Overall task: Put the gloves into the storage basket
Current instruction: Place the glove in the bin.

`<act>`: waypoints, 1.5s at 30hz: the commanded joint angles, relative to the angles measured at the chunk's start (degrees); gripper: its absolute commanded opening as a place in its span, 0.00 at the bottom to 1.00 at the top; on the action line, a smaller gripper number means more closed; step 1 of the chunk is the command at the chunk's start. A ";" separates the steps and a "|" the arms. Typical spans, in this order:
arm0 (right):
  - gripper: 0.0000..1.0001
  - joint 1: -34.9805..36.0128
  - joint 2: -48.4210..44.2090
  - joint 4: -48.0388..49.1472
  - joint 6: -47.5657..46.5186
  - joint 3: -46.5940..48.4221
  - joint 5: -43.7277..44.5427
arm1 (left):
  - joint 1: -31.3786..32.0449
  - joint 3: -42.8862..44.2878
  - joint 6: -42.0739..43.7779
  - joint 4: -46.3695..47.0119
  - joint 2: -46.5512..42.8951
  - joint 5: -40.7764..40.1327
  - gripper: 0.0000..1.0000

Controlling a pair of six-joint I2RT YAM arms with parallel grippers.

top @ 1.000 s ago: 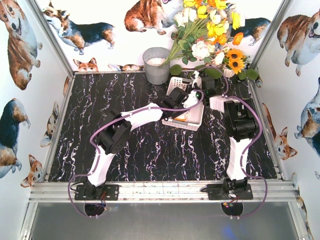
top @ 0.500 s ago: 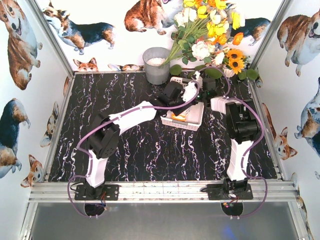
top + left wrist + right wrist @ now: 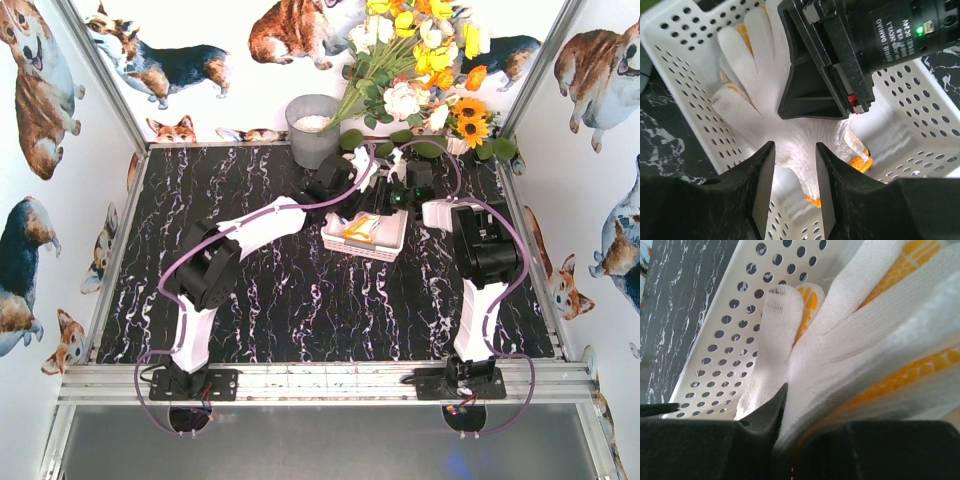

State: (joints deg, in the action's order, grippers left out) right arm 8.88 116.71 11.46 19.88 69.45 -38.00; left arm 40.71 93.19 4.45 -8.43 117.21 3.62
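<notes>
The glove lies in the basket, fingers toward the upper left and cuff between the left gripper's narrowly parted jaws; whether they grip is unclear. The right gripper pinches the glove.

Overhead view: bright, even, diffuse light from above; faint soft shadows on the table; sharp to the corners. Left wrist view: white glove near blown out, knit still legible. Right wrist view: gloves very close, soft-focus; basket wall glows.
</notes>
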 commanded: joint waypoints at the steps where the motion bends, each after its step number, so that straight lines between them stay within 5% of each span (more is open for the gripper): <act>1: 0.00 -0.10 -3.50 4.27 0.16 -0.76 -0.23 | -0.30 0.47 -5.13 1.51 3.48 3.66 0.31; 16: 0.00 0.08 -4.03 4.27 0.33 -1.49 -0.32 | -0.35 -5.63 -7.42 2.12 4.35 7.38 0.24; 24: 0.21 0.23 -5.54 -0.19 -1.25 0.57 1.74 | -0.37 -8.37 -6.58 0.42 5.46 6.68 0.24; 32: 0.35 -0.58 -7.79 -6.52 -4.27 4.84 8.32 | -0.38 -9.04 -5.52 -0.30 4.75 6.34 0.24; 45: 0.38 -1.25 -14.54 -10.65 -7.78 5.79 27.91 | -0.39 -10.00 -5.52 0.51 3.31 7.24 0.25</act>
State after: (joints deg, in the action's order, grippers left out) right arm 7.84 108.57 -0.49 14.72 74.56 -18.22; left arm 40.53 84.84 -1.87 -3.20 121.03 10.20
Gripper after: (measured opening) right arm 0.373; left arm 0.243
